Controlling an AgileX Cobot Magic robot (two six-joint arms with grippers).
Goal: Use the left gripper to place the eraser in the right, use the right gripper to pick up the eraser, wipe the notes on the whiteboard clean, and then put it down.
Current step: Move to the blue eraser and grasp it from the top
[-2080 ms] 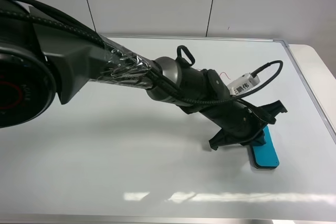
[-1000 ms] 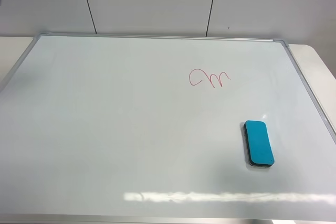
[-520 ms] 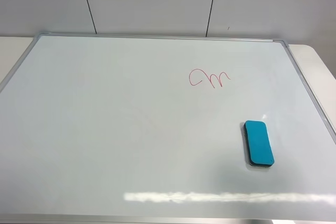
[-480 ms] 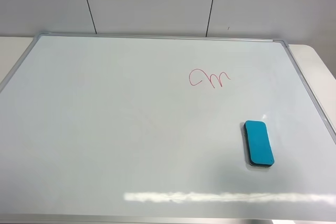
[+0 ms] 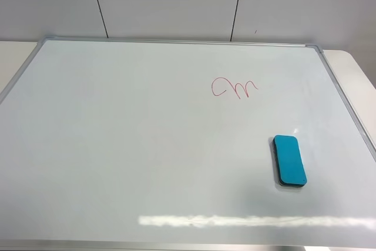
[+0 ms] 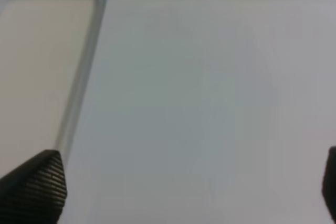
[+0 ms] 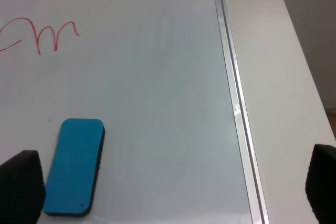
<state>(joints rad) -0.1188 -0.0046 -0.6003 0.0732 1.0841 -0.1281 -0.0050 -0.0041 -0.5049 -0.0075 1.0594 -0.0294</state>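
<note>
The teal eraser [image 5: 289, 160] lies flat on the right part of the whiteboard [image 5: 147, 145], black felt side down, with nothing touching it. The red notes [image 5: 234, 87] are on the board above and to the left of it. Neither arm shows in the exterior high view. In the left wrist view my left gripper [image 6: 181, 192] is open and empty over the board's left frame edge [image 6: 79, 85]. In the right wrist view my right gripper [image 7: 170, 187] is open and empty, with the eraser [image 7: 73, 166] beside one fingertip [image 7: 21, 187] and the notes [image 7: 39, 32] beyond it.
The board's silver right frame [image 7: 233, 103] runs close to the eraser, with beige table [image 7: 283, 93] beyond it. A white panelled wall [image 5: 176, 1] stands behind the board. A light glare strip [image 5: 252, 220] lies near the board's front edge.
The left arm, which stood over the eraser two seconds ago, has let it go and pulled out of the high view. The eraser has stayed still on the board since.
</note>
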